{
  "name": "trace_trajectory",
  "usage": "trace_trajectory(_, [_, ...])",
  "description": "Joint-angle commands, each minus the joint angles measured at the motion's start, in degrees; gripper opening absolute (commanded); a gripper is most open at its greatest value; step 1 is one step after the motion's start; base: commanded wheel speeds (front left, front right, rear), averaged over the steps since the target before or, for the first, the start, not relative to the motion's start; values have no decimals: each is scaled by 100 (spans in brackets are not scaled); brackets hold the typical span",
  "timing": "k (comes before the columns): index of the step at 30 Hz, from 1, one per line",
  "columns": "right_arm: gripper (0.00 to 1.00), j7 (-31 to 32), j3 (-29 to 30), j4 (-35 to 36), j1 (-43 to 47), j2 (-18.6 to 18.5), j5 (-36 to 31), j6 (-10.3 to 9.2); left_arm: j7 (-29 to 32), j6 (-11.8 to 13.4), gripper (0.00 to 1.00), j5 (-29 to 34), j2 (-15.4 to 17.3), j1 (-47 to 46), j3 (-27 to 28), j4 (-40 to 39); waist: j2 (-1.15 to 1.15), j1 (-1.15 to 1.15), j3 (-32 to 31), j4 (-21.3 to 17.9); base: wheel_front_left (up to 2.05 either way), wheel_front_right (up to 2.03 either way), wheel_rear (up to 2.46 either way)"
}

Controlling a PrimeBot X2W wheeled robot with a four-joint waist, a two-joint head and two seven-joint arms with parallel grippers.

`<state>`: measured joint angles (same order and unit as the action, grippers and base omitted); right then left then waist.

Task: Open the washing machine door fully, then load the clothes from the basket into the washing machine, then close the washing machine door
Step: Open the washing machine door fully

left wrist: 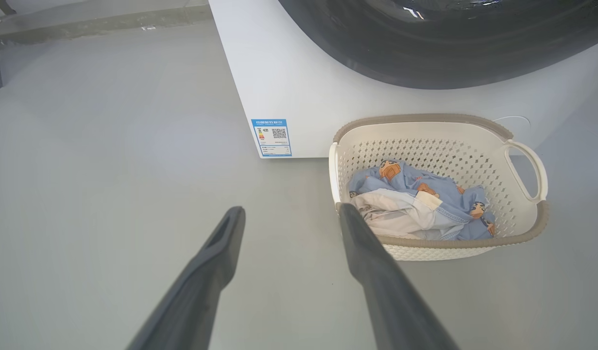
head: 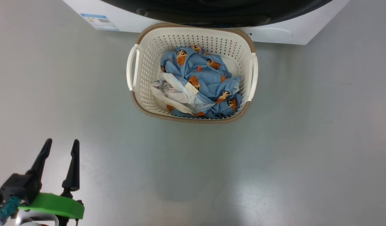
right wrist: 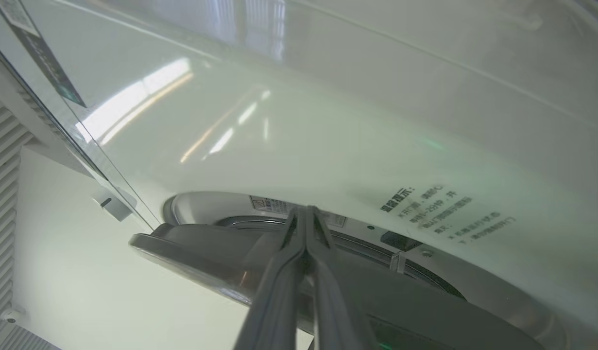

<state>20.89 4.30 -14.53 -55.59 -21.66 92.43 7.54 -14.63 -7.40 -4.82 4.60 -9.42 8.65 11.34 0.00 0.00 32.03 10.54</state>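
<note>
1. Looks down at the basket [head: 145,72] on the grey floor [head: 305,150], pushed up close to the front of the washing machine [head: 274,33].
2. Finds the clothes [head: 205,81] inside the basket, all bunched up: blue cloth with little orange-brown cartoon figures, plus a white-grey piece [head: 175,94] on the left side of the pile.
3. Spots a small blue label sticker [head: 100,22] low on the white front, near the left corner.
4. Catches the round black bottom of the washing machine door [head: 211,11] just above the far end of the basket.
5. Holds the left gripper [head: 62,140] low at the left, over bare floor, well apart from the basket.
6. Has its two long dark fingers [head: 73,169] spread wide, with nothing between them but floor.
7. Lines up one fingertip with the basket's near corner in the left wrist view, yet hangs well apart from it in the head view.
8. Holds the right gripper [right wrist: 306,211] close to the door, fingers pressed tight together, with nothing seen between them.
9. Shows, in the right wrist view, the door's dark grey edge standing a little way off the white front, with a pale round rim behind it.
10. Lays the shut fingers across that grey edge in the picture; cannot tell whether touching it or just in front of it.
</note>
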Motion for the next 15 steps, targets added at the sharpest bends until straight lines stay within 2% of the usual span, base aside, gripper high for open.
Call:
trace_trajectory(1, [0,88,-64,150,-142,27,29,-5,-37,-9,100,36,170,1,209,-96,0,0,57,50,0,0,0])
trace_trajectory(15, [0,405,-46,27,-324,89,34,-5,-37,-9,100,20,231,8,223,-178,0,0,219,143,0,0,0])
